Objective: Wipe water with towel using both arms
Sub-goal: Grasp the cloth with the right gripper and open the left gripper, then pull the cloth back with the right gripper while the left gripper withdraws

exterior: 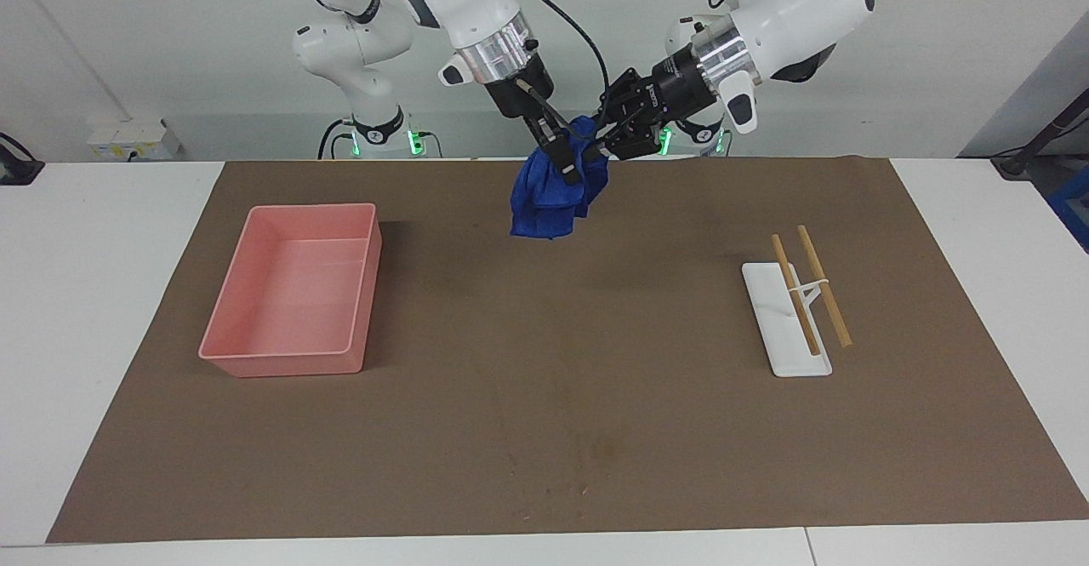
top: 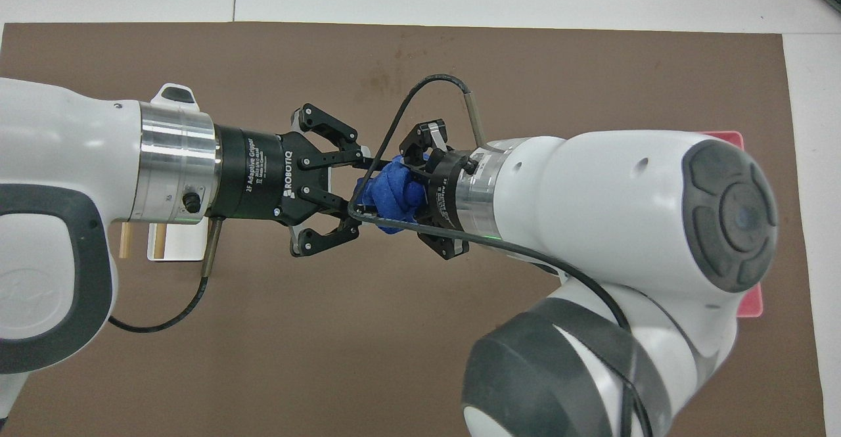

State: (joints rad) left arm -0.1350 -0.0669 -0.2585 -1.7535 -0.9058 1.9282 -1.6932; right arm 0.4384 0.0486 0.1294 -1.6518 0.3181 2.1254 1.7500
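1. We see a white table (exterior: 102, 294) covered by a brown mat (exterior: 544, 396), with a pale wall at the robots' end.
2. The towel (exterior: 553, 196) hangs bunched in the air over the mat's robot-side middle, between both grippers.
3. The right gripper (exterior: 566, 162) points down, its fingers clenched on the towel's upper part.
4. The left gripper (exterior: 606, 134) reaches in sideways and meets the same bunch; we judge its fingers opening to release the cloth.
5. A pink tray (exterior: 293, 294) sits well apart from the grippers toward the right arm's end.
6. A white rest (exterior: 787, 323) bearing two wooden sticks (exterior: 808, 289) lies toward the left arm's end.
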